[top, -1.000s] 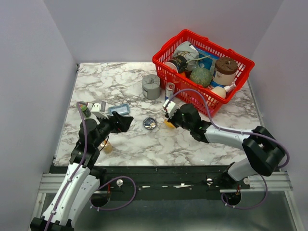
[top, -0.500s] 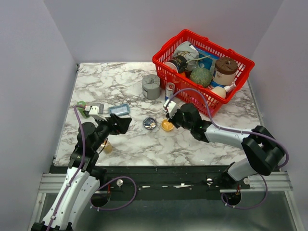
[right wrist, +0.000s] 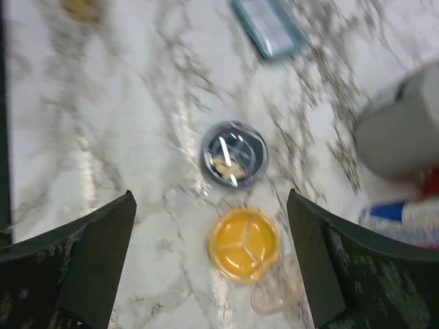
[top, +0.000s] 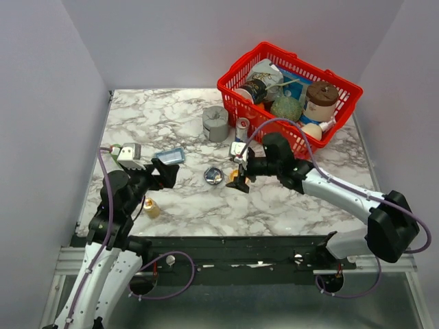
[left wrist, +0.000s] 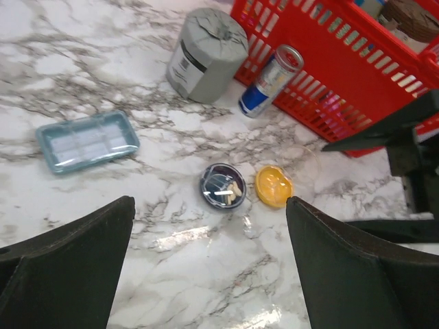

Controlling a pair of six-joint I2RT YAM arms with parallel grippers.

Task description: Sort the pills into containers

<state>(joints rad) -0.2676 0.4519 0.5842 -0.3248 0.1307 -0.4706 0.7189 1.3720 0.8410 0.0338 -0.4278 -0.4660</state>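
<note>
Right arm: I have the right gripper point(top: 239, 179) spread wide and empty, poised over the two dishes.
Left arm: the left gripper point(top: 166, 174) is also wide and empty, facing the same dishes from further off.
Orange: the translucent orange shallow round dish point(right wrist: 245, 245) sits on the marble worktop point(right wrist: 103, 103) directly under the right gripper, between its fingers. I see no pills in it.
Silver: the silvery round dish with a dark bluish inside point(right wrist: 234, 154) lies just ahead of that gripper, close beside the orange one, holding a few pale pills point(right wrist: 225, 165).
Risk: my right wrist view is blurred. If I descend misaligned, a wide finger could clip a dish and scatter the pills.
Risk: both arms aim at one spot, so I could knock them together.
</note>
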